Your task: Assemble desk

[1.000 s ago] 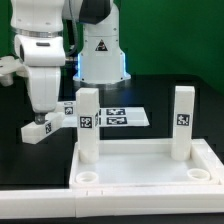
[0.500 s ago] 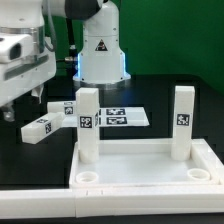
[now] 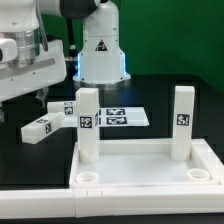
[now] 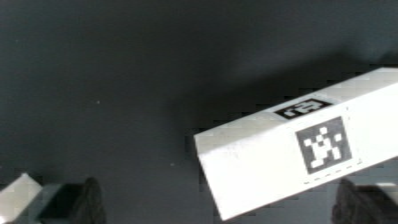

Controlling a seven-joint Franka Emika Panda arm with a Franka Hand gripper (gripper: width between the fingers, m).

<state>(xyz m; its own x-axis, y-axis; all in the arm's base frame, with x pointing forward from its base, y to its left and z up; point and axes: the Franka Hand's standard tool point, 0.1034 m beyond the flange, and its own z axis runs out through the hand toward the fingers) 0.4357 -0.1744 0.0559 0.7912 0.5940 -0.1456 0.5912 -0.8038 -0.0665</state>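
Desk top, two upright legs at its far corners, loose leg lying on the table alongside; gripper wide and empty, so I'd square it across that leg's narrow sides before lowering.

Bright, even light; the white desk glares against the black worktop. The wrist view is dimmer and soft.
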